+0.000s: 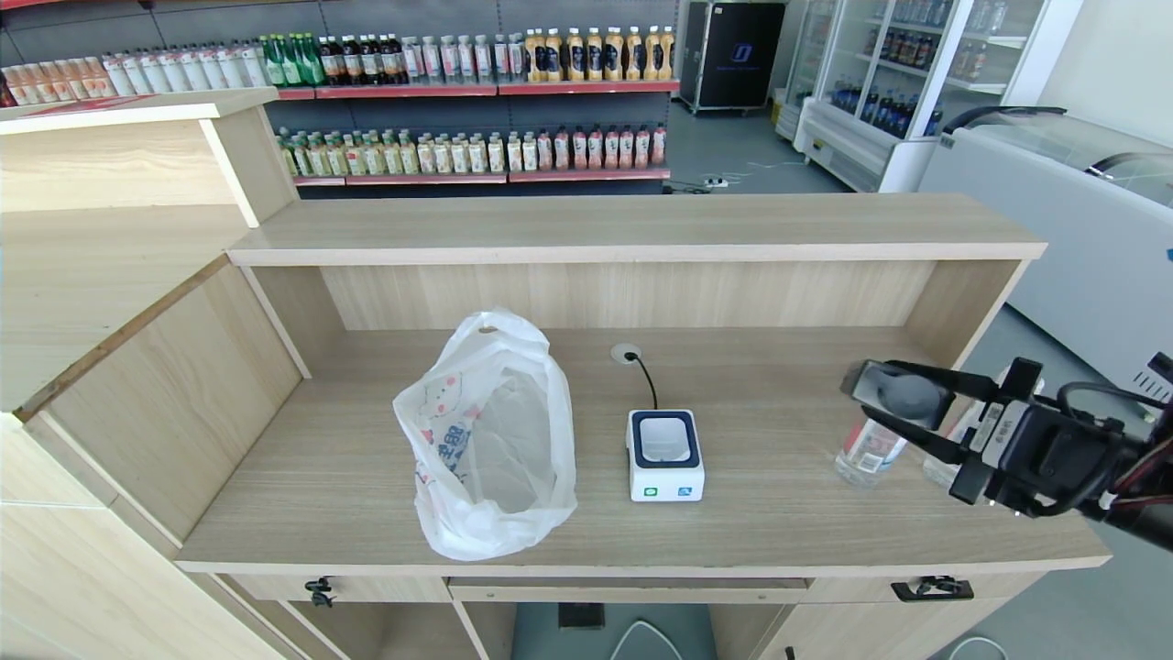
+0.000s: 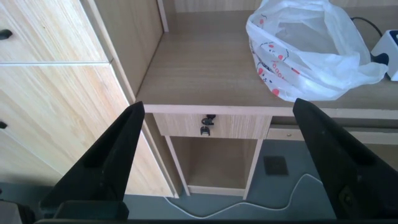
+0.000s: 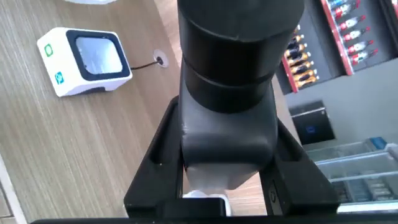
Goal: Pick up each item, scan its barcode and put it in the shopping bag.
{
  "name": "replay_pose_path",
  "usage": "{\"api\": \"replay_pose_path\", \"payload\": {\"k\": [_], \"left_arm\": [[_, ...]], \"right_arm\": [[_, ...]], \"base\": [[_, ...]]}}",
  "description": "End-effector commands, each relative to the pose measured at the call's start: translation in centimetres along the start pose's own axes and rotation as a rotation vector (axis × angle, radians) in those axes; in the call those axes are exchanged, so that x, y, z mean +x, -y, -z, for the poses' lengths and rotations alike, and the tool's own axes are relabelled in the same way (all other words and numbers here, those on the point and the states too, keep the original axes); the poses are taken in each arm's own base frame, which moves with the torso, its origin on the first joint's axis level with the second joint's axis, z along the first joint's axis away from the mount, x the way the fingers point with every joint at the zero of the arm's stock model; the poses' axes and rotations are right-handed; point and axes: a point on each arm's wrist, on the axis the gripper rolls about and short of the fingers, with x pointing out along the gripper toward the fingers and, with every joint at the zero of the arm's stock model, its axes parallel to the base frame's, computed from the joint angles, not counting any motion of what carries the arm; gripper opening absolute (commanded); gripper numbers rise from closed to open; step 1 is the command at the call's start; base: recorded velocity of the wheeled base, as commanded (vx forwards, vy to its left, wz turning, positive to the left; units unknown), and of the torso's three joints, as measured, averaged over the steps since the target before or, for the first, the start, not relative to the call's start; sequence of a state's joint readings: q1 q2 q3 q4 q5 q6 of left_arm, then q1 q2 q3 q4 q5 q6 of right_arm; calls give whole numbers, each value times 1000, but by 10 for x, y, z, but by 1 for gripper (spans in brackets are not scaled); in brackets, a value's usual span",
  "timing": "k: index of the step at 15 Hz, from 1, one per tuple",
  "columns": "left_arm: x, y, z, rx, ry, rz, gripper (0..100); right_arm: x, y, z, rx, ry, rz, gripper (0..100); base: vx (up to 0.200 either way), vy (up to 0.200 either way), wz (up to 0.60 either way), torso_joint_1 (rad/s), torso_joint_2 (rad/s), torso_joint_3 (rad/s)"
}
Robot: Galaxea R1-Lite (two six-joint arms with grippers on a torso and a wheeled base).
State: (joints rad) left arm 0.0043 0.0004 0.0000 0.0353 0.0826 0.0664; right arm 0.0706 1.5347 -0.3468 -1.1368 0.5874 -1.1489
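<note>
The right end effector (image 1: 871, 396) is showing slim black fingers (image 1: 926, 374), a black wrist block (image 1: 1054, 458) wearing white printed labels (image 1: 994, 422), and black cables (image 1: 1090, 394) looping toward 3 o'clock beside thin red wires (image 1: 1145, 475). The left end effector (image 2: 219, 109) is showing two broad matte-black wedge fingers (image 2: 118, 155).

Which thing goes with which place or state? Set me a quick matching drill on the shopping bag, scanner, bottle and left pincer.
Things:
1. shopping bag
2. scanner
3. bottle
4. left pincer

Places or states:
A. on the counter below the right pincer
B. open, out in front of the counter
C. on the counter, mouth open, left of the scanner
D. mid-counter, its cable running to a hole at the back

Pairs: 1-C, 2-D, 3-A, 4-B
</note>
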Motion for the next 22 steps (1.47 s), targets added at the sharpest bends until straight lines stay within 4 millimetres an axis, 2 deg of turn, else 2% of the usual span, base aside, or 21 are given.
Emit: {"api": "replay_pose_path", "payload": {"k": [1,4,5,7,12,16,20,22], "left_arm": [[0,0,0,0,0,-1,100],[0,0,0,0,0,-1,100],[0,0,0,1,0,-1,100],[0,0,0,0,0,-1,100],[0,0,0,0,0,-1,100],[0,0,0,0,0,-1,100],[0,0,0,0,0,-1,100],[0,0,0,0,0,-1,100]], "right_arm": [[-22,13,-23,-128,45,59,0],[-34,18,-36,-218,172,53,0],[-37,23,-42,-386,208,86,0],[-38,27,-49,-487,256,104,0],[-27,9,-75,-800,430,90,0],[-24,13,-121,-1049,650,263,0],[-36,22,-135,-1118,656,399,0],[-40,19,-144,-1118,712,437,0]], "base": [[0,0,0,0,0,0],[0,0,0,0,0,0],[0,0,0,0,0,0],[0,0,0,0,0,0],[0,0,0,0,0,0],[0,0,0,0,0,0],[0,0,0,0,0,0],[0,0,0,0,0,0]]}}
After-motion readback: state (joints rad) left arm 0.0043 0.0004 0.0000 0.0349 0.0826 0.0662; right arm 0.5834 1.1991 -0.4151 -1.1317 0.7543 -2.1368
